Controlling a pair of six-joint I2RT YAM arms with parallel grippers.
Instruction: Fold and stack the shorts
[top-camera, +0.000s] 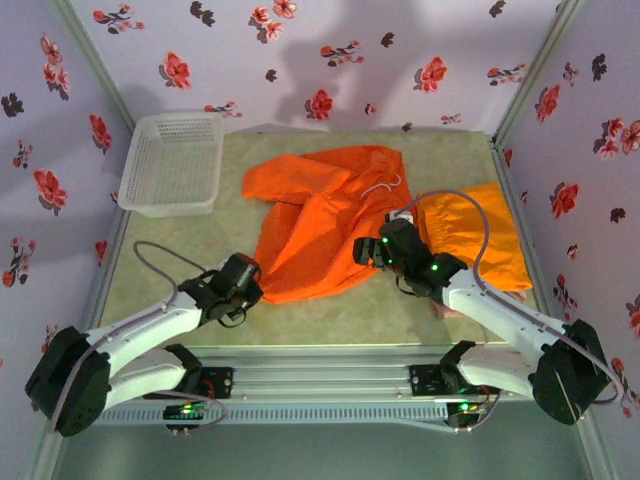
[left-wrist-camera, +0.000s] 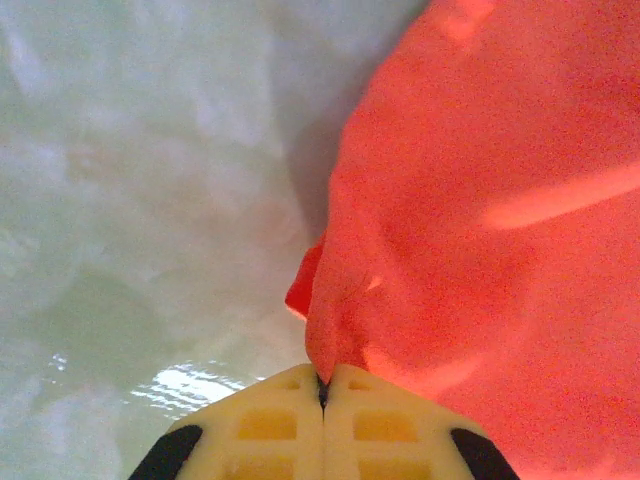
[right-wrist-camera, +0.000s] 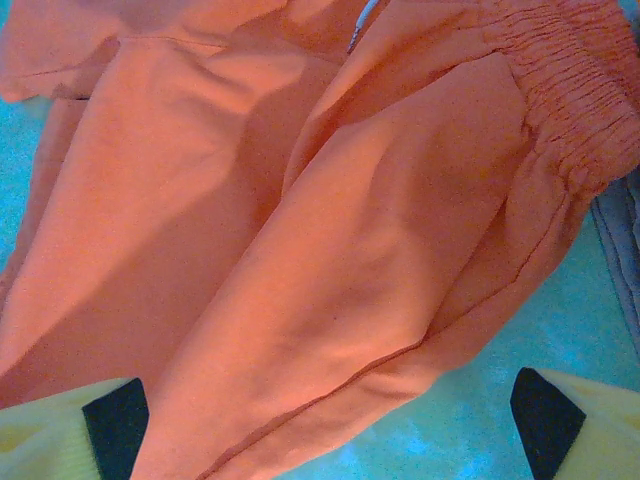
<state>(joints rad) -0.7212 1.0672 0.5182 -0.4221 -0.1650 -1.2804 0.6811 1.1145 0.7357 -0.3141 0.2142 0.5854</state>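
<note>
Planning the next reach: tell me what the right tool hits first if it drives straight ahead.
Probably the orange shorts, lying between the right tool's open fingers; depth is unclear.

A white mesh basket (top-camera: 172, 165) sits upright at ten o'clock on the greenish table (top-camera: 190, 240). Flowered lilac walls (top-camera: 330, 60) stand from nine round to three o'clock.

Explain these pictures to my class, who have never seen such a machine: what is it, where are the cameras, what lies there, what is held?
Two white-and-black robot arms are bolted at a table's near edge. The wide picture looks down from above; the other two come from wrist cameras. On the pale green table lie bright orange fabric shorts, a spread pair and a second pair, plus a white mesh plastic basket. The left gripper pinches the spread pair's edge; the right gripper hangs open over fabric.
</note>
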